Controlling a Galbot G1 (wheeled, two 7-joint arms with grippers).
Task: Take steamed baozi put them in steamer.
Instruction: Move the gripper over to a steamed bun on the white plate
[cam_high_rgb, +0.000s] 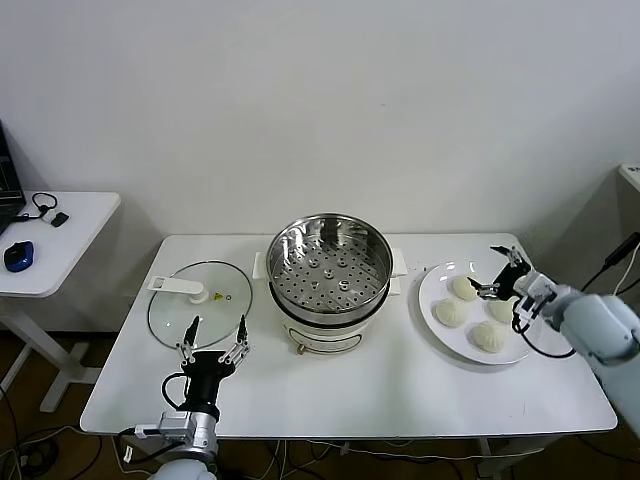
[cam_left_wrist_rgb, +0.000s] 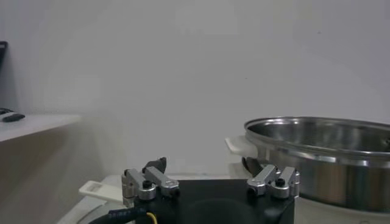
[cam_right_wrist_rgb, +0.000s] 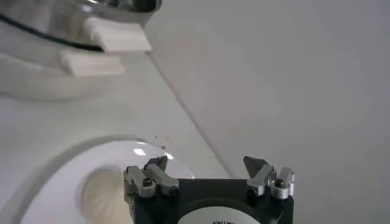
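At the far left a small white side table (cam_high_rgb: 70, 215) holds a blue mouse (cam_high_rgb: 18, 256) and a dark cable. On the main white table (cam_high_rgb: 400, 390), the flat glass lid (cam_high_rgb: 200, 305) with its white handle (cam_high_rgb: 178, 287) lies on the left part. The left gripper (cam_high_rgb: 213, 340) hovers at the lid's near edge, pointing away from the robot, its fingers (cam_high_rgb: 188, 335) spread wide with nothing between them; in the left wrist view the same gripper (cam_left_wrist_rgb: 210, 173) shows both fingertips apart with the steel wall of the steamer (cam_left_wrist_rgb: 323, 158) beyond.

In the middle of the table stands the steamer (cam_high_rgb: 328, 262), a shiny steel basket with a perforated floor on a white cooker base; its floor is bare.

To the right lies a white plate (cam_high_rgb: 432, 300) carrying the four steamed baozi (cam_high_rgb: 451, 313), close together. The right gripper (cam_high_rgb: 497, 272) hangs well above the far side of the plate, over the buns, its fingers (cam_high_rgb: 512, 258) spread apart and holding nothing. In the right wrist view one baozi (cam_right_wrist_rgb: 100, 195) lies on the plate below the open gripper (cam_right_wrist_rgb: 207, 167).
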